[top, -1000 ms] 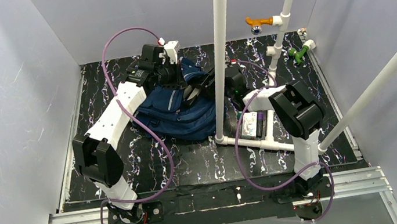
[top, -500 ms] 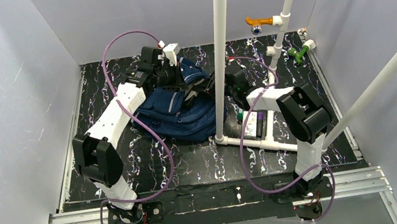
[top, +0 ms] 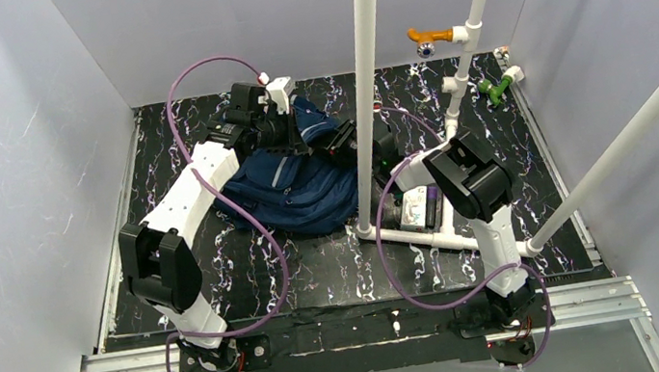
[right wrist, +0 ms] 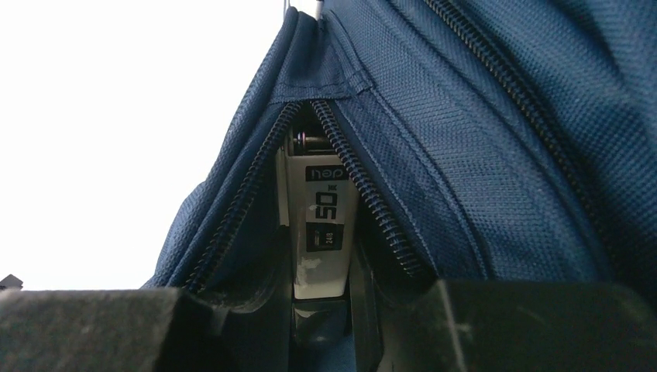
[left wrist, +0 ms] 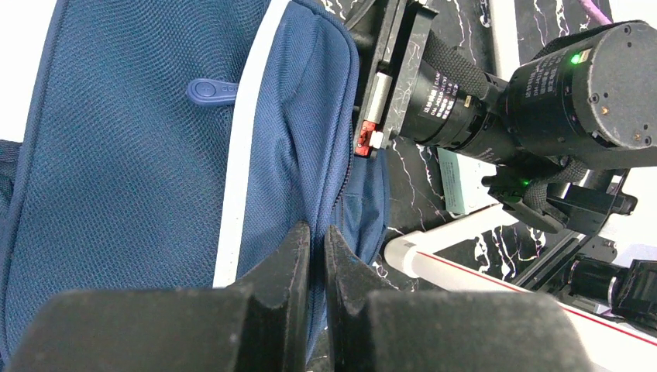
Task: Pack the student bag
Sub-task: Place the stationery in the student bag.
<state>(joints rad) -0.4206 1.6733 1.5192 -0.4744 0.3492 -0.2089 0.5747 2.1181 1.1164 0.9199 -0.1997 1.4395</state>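
Student bag (top: 293, 196) slumped on the far middle of the table (top: 338, 272), edge fabric pinched in the pressed-together left gripper (left wrist: 318, 232), unzipped mouth just ahead of the right gripper (right wrist: 318, 260), clamped on a white stapler (right wrist: 321, 221) inside that opening.

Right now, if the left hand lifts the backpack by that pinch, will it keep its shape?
Probably not: the backpack lies slumped and creased, so it should sag from the left hand's thin fold. The woven cloth looks grippy, unlikely to slip. The right hand's white stapler likely adds little weight.
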